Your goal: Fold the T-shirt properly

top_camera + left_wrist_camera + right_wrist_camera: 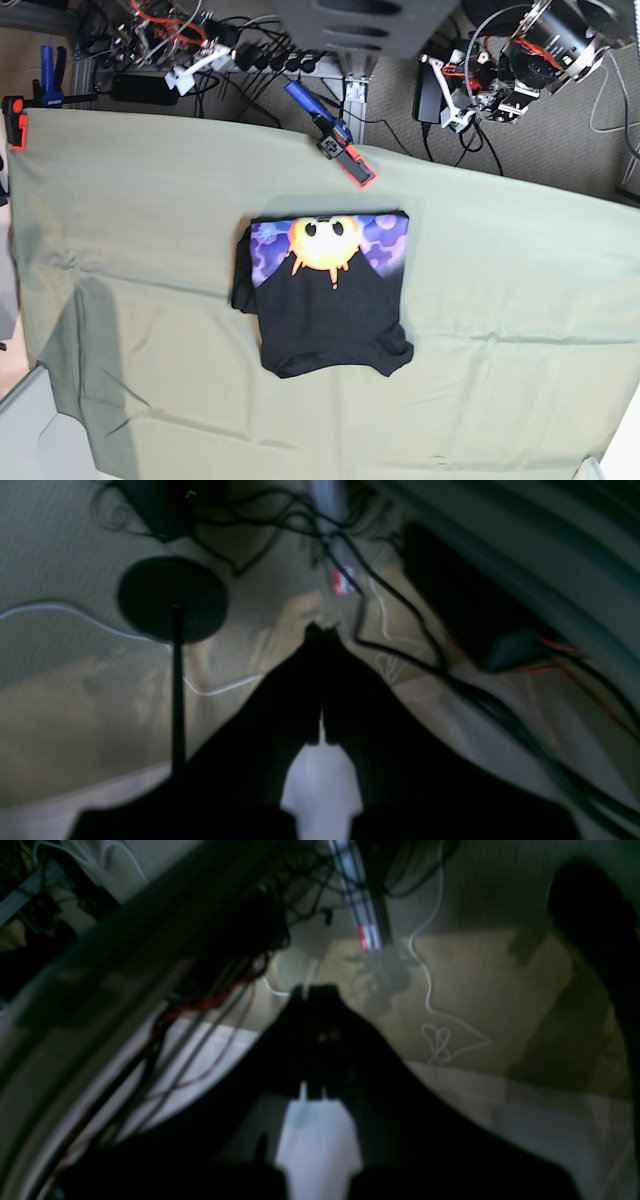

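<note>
One large black short-sleeved cotton T-shirt is lying folded into a compact, roughly rectangular packet on the table's pale green cloth, near its middle, with the orange-yellow sun print facing up. Left of it, one sleeve edge is bulging slightly beyond the outline. Both grippers, right and left, are hanging off the table over floor cables, fingers pressed together, holding nothing. Folding is looking essentially complete; only minor tidying is seeming to remain.
</note>
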`<state>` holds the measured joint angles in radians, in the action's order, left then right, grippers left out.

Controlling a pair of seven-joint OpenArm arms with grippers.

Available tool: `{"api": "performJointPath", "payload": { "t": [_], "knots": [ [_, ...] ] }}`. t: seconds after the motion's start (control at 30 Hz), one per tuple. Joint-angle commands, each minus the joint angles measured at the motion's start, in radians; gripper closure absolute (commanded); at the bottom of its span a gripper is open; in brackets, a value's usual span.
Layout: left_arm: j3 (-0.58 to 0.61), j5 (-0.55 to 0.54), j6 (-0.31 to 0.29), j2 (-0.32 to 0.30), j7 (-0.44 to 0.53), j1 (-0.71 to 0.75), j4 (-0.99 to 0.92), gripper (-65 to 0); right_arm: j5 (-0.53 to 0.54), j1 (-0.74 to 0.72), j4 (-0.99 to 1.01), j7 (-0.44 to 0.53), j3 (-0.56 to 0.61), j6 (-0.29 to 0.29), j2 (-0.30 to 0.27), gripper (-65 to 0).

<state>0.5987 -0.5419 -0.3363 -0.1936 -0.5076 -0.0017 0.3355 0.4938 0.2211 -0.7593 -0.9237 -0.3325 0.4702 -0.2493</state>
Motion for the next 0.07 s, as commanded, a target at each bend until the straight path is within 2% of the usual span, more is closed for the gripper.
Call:
{"api": "performJointPath", "payload": {
  "t": [0.0, 0.03],
  "knots": [
    [-0.026, 0.009, 0.004, 0.002, -0.008, 0.011, 0.0, 0.0, 0.003, 0.004, 0.001, -0.005, -0.005, 0.058, -0.013, 0.0],
    [-0.056, 0.024, 0.004, 0.003, -0.008, 0.018, 0.001, 0.0, 0.003, 0.004, 0.003, 0.005, -0.005, 0.057, -0.013, 0.0]
  ]
}}
